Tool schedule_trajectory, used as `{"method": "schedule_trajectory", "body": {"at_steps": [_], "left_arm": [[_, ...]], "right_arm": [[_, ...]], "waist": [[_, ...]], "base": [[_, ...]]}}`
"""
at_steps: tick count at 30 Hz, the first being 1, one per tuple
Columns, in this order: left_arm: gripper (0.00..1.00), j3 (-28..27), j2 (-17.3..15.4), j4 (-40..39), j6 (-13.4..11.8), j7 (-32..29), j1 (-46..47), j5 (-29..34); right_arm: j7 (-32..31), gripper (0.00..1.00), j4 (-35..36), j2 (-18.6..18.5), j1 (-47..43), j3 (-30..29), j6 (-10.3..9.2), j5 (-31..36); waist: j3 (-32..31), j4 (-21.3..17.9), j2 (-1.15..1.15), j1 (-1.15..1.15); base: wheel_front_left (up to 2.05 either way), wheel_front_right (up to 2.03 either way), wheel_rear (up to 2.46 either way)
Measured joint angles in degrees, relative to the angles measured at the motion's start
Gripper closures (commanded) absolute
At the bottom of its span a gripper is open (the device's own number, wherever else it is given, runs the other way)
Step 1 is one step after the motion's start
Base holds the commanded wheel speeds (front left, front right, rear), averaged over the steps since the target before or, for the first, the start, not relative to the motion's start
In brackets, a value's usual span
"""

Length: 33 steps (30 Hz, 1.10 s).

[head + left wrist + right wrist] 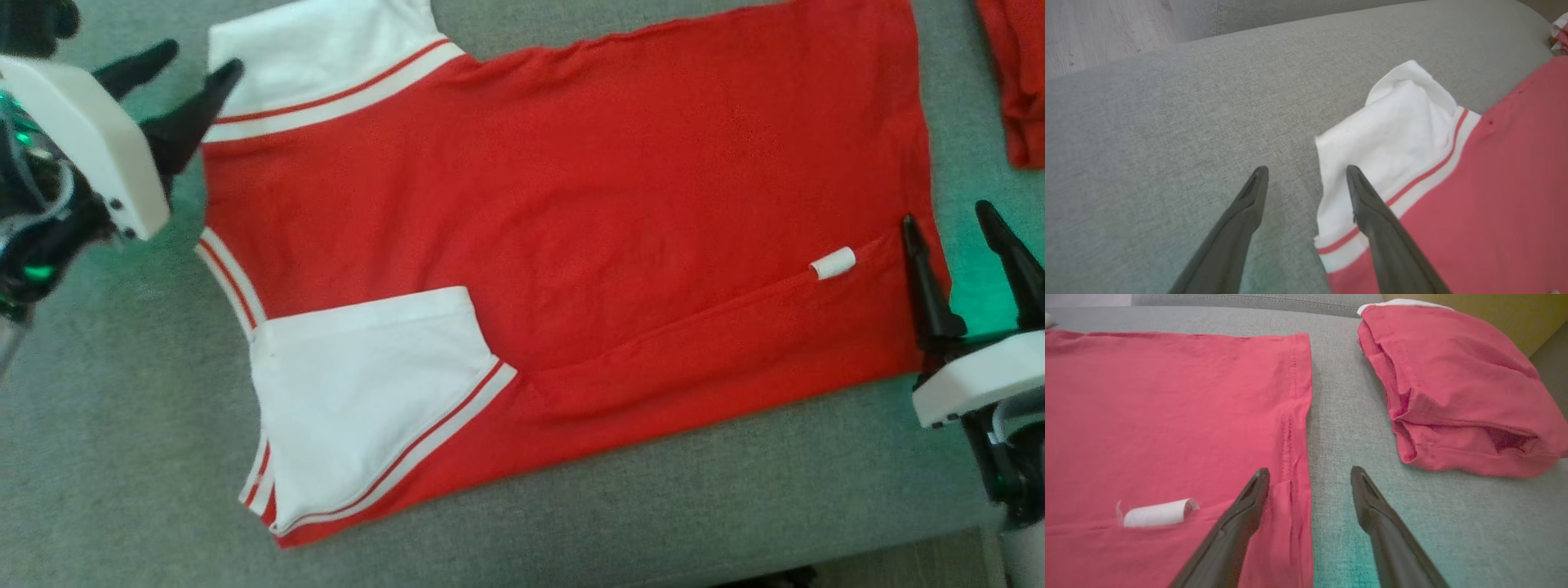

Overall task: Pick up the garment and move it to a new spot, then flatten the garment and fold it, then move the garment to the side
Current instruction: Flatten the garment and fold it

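Right hand (945, 213), wide and empty, straddles the garment's (571, 204) hem (921, 147); left hand (200, 59), equally wide, straddles the far sleeve (318, 49); long axis runs between them.

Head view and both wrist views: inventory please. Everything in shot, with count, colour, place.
garment: 1, red with white sleeves and striped trim, lying on the cushion with its near sleeve folded in over the body
label: 1, white, on the garment near its hem
folded garment: 1, red, on the cushion beyond that hem
cushion: 1, grey, under both garments
floor: pale wood, past the cushion
left gripper: 1, dark fingers, open, straddling the far sleeve's edge
right gripper: 1, dark fingers, open, straddling the hem's edge
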<state>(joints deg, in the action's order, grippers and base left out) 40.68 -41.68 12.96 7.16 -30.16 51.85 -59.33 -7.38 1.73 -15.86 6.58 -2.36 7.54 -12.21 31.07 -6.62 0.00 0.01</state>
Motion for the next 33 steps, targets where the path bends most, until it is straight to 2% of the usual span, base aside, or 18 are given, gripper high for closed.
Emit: {"method": "schedule_trajectory", "body": {"at_steps": [8,10,11,17,22,28,33], "left_arm": [[0.02,3.6,-1.3,2.3,0.0,1.0,4.2,-2.9],[0.71,4.4,-1.4,1.8,0.0,1.0,4.9,-4.6],[1.0,5.0,-1.4,1.5,0.0,1.0,5.3,-5.5],[1.0,8.3,-3.1,-4.4,0.0,2.8,5.4,-11.5],[1.0,11.4,-6.0,-11.2,0.0,7.8,5.4,-11.0],[1.0,18.4,-9.5,-20.5,0.0,13.4,4.5,-2.6],[1.0,23.0,-9.2,-21.8,-0.2,18.8,0.1,6.9]], "right_arm": [[0.4,0.0,-0.1,1.1,1.5,0.5,0.0,0.7],[0.5,0.0,-0.1,1.2,1.7,0.5,0.0,0.8],[0.7,0.0,-0.2,1.3,1.7,0.4,0.0,1.1],[1.1,0.0,-0.9,1.7,2.3,-0.1,0.0,1.8],[1.3,0.0,-1.8,2.5,2.4,-0.1,0.0,2.2],[1.9,0.0,-2.6,2.6,2.3,-0.6,0.0,2.2],[2.7,0.0,-3.2,3.1,2.2,-1.3,0.0,2.2]], "waist": [[2.7,-1.4,0.0,0.0],[3.0,-1.5,0.0,0.0],[3.1,-1.5,0.0,0.0],[2.9,-1.1,0.0,-0.01],[1.8,-0.8,0.0,-0.01],[0.4,-0.6,0.0,-0.01],[0.2,0.1,0.0,-0.01]], "base": [[0.0,0.0,0.0],[0.0,0.0,0.0],[0.0,0.0,0.0],[0.0,0.0,0.0],[0.0,0.0,0.0],[0.0,0.0,0.0],[0.0,0.0,0.0]]}}
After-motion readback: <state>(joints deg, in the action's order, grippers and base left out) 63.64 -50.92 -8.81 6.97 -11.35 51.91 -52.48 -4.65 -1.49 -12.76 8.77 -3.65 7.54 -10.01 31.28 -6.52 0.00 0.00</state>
